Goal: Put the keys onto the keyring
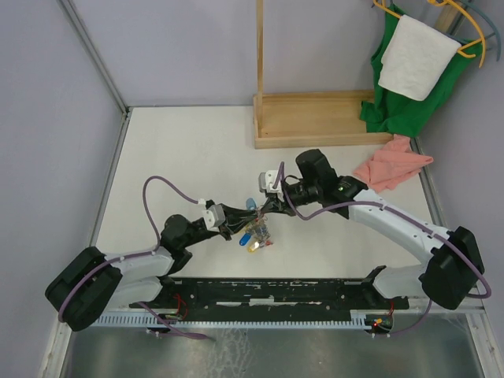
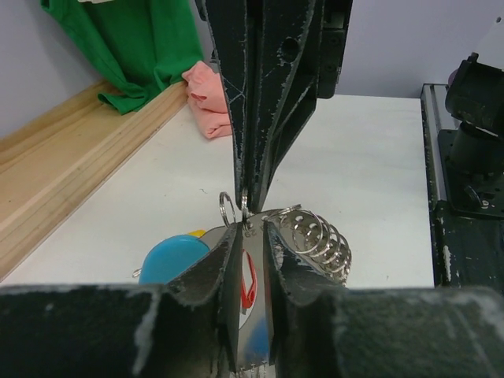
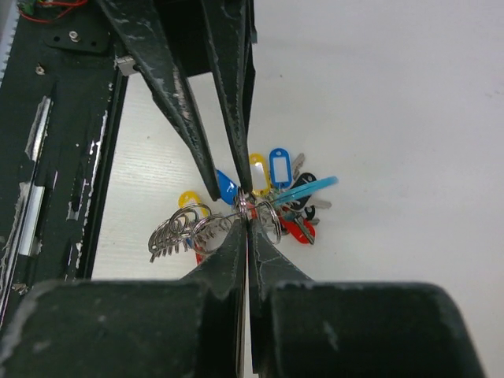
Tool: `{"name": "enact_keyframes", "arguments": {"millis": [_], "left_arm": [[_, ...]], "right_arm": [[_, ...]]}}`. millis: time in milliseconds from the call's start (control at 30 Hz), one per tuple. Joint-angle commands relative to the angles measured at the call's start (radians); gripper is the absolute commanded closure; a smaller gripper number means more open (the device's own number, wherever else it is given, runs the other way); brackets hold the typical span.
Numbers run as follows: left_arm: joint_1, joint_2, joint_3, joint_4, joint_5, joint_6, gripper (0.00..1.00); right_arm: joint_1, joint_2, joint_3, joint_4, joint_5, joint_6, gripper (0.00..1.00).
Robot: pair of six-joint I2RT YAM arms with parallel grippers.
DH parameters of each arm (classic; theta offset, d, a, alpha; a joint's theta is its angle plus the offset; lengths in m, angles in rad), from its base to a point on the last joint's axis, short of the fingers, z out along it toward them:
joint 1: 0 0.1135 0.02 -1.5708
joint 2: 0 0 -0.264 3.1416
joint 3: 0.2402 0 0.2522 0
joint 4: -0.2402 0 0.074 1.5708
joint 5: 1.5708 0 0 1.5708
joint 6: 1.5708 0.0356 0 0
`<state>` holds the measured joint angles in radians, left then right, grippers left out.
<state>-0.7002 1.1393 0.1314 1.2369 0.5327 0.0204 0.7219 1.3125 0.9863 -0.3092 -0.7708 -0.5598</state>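
My two grippers meet tip to tip just above the table's middle. My left gripper [image 1: 252, 223] [image 2: 250, 230] is slightly open, with a red tag showing beside it. My right gripper [image 1: 264, 210] [image 3: 246, 216] is shut on the grey metal end of the keyring [image 3: 309, 189], where a small split ring [image 2: 227, 209] sits. A light-blue key tag lies over keys with yellow [image 3: 259, 170], blue [image 3: 279, 165] and red [image 3: 300, 231] tags. A row of silver rings [image 2: 321, 236] [image 3: 175, 233] is strung on the grey wire.
A wooden stand [image 1: 315, 118] is at the back. A pink cloth [image 1: 391, 168] lies at the right, and a green cloth and a white towel [image 1: 415, 57] hang above it. A black rail [image 1: 268, 293] runs along the near edge.
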Motion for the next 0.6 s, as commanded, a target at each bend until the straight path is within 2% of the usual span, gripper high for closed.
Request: {"name": "enact_keyframes", "arguments": {"millis": [0,133,233,367,567], "left_arm": [[0.002,-0.087,0.063,-0.154,0.000,0.079,0.74],[0.002,-0.150,0.074,-0.252,0.001,0.113,0.69],[0.002,-0.162,0.078,-0.271,0.011,0.114,0.68],[0.003,-0.136,0.090,-0.272,0.038,0.109,0.67],[0.002,-0.099,0.104,-0.253,0.062,0.091,0.70]], "right_arm": [[0.043,0.017,0.143,-0.203,0.145,-0.032,0.99],[0.125,0.090,0.278,-0.446,0.373,-0.064,0.99],[0.167,0.142,0.379,-0.551,0.474,-0.052,0.99],[0.200,0.186,0.466,-0.620,0.524,-0.053,0.99],[0.224,0.208,0.512,-0.631,0.545,-0.057,0.99]]}}
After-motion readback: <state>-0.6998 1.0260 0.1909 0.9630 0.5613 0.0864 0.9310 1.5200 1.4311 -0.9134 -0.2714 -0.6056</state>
